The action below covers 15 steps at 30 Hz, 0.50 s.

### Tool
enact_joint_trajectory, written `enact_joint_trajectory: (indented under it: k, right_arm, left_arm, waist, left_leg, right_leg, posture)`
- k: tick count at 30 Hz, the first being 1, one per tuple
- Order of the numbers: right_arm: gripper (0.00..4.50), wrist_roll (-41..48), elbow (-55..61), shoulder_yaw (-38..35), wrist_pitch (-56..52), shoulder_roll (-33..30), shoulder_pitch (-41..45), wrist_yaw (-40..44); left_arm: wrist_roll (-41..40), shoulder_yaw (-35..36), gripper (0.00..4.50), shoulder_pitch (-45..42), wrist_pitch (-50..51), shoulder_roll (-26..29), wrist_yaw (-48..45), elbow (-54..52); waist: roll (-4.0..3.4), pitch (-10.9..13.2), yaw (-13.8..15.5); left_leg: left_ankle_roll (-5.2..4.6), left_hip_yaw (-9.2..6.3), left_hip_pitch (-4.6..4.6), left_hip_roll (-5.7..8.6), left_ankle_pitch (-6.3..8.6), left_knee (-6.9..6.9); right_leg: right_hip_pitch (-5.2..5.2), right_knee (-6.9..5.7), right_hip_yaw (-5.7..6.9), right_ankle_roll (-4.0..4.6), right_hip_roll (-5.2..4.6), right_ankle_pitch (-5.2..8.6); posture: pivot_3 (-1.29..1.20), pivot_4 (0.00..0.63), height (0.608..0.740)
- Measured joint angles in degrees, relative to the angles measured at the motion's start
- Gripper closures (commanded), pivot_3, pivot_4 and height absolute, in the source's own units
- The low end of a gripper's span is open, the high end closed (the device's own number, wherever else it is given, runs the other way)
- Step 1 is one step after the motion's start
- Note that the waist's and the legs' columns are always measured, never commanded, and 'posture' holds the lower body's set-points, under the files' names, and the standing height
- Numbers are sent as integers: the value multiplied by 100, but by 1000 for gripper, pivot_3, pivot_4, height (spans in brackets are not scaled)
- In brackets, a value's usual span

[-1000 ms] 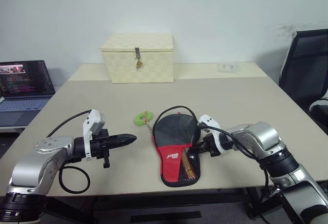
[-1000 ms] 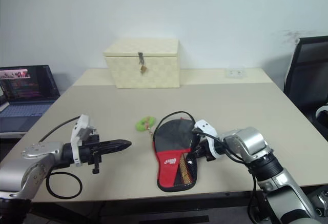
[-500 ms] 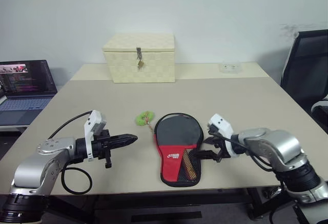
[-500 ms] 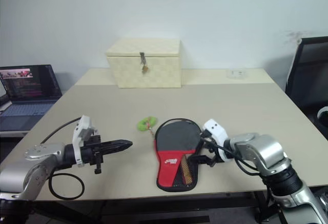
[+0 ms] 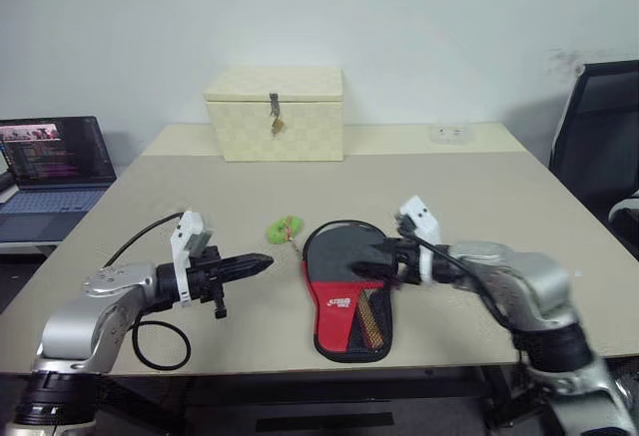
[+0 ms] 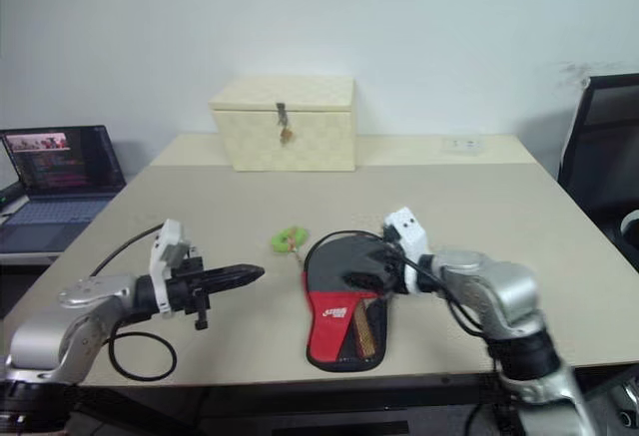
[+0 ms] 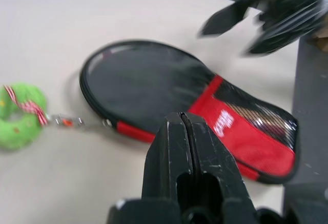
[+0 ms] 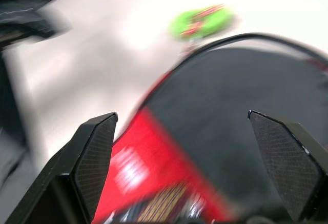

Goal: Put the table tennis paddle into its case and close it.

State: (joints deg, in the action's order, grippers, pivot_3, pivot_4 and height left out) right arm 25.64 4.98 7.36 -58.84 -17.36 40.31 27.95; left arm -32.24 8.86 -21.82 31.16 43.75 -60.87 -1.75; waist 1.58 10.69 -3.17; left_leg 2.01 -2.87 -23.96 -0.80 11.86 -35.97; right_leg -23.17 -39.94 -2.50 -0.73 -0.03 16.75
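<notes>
From the head views, the left tool (image 5: 262,260) hangs just above the counter (image 5: 499,197) with its two black fingers pressed together on nothing, tip aimed toward the case (image 5: 349,291), which lies flat a short way beyond that tip. The left wrist view adds what the head views blur: the zipper pull and short chain joining the case's round black end to a green ring charm (image 7: 18,115), and the mesh over the narrow red end. The right tool (image 6: 361,271) hovers over the case's black round part, fingers spread wide and empty; the right wrist view shows both fingers apart with the case between and beneath them. The paddle cannot be made out clearly. A cream checkered box (image 5: 276,113) sits well beyond both tools.
</notes>
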Motion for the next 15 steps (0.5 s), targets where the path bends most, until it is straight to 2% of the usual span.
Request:
enact_joint_trajectory:
  k: [6, 7, 9, 15]
  right_arm:
    - [17, -538, -676, 406, 548, 691, -173, -366]
    - [0, -583, -700, 432, 583, 723, -211, -381]
    - [0, -649, -704, 447, 611, 734, -247, -409]
    - [0, -670, -600, 416, 629, 814, -375, -457]
  left_arm:
    - [872, -414, 4500, -639, -464, -562, 842, 988]
    - [971, -462, 4117, -764, -521, -662, 962, 1177]
    - [1143, -467, 3636, -998, -575, -790, 1199, 1516]
    - [1649, -543, 1535, -1958, -1020, -1127, 1579, 2939]
  waist:
    - [0, 0, 42]
    - [0, 0, 46]
    - [1, 0, 64]
    - [2, -2, 83]
  left_leg:
    - [-1, -4, -15, 8, 0, 0]
    - [-1, -4, -15, 9, 0, -1]
    - [-1, -7, -15, 8, 0, -4]
    - [0, -8, -10, 10, 0, -7]
  right_leg:
    - [-6, 6, 5, -3, -5, 1]
    - [-6, 4, 6, -3, -7, 1]
    - [-5, 2, 9, -3, -7, 0]
    - [-2, -4, 13, -3, -3, 0]
  posture:
    - [0, 150, 740]
    - [0, 150, 740]
    - [0, 150, 740]
    - [0, 150, 740]
